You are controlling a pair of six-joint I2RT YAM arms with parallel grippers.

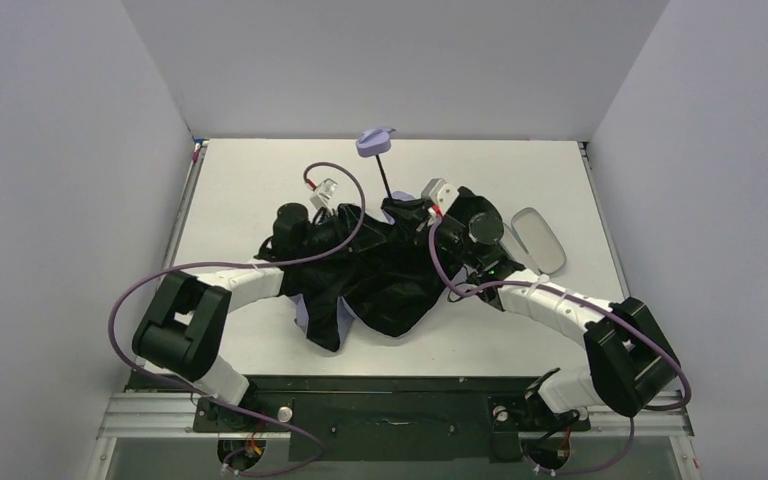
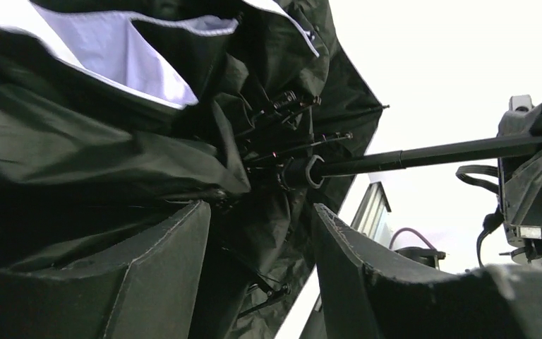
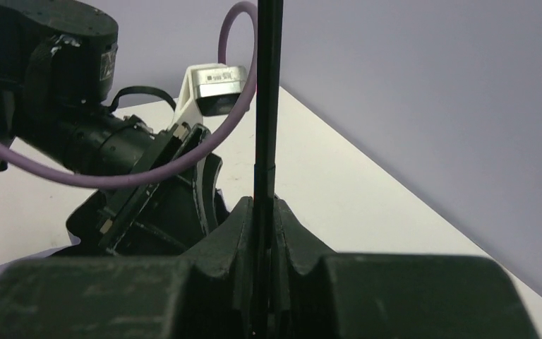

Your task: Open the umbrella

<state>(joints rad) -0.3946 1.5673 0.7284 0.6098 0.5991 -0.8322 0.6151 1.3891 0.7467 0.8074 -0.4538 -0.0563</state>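
The umbrella (image 1: 390,280) lies half-spread in the middle of the table, black underside up, with lilac fabric showing at its near-left edge. Its thin black shaft (image 1: 387,185) rises toward the back to the lilac handle (image 1: 375,142). My right gripper (image 3: 265,212) is shut on the shaft (image 3: 268,92) close to the canopy. My left gripper (image 2: 261,233) sits at the canopy's left side with its jaws apart. Black fabric and thin ribs hang in the gap, just below the runner (image 2: 303,171) on the shaft (image 2: 430,152). The fingers (image 2: 162,268) do not clamp anything that I can see.
A flat grey oval pouch (image 1: 538,240) lies on the table right of the right gripper. White walls close in the table (image 1: 250,180) on the left, right and back. The left arm's purple cable (image 3: 113,176) loops beside the shaft.
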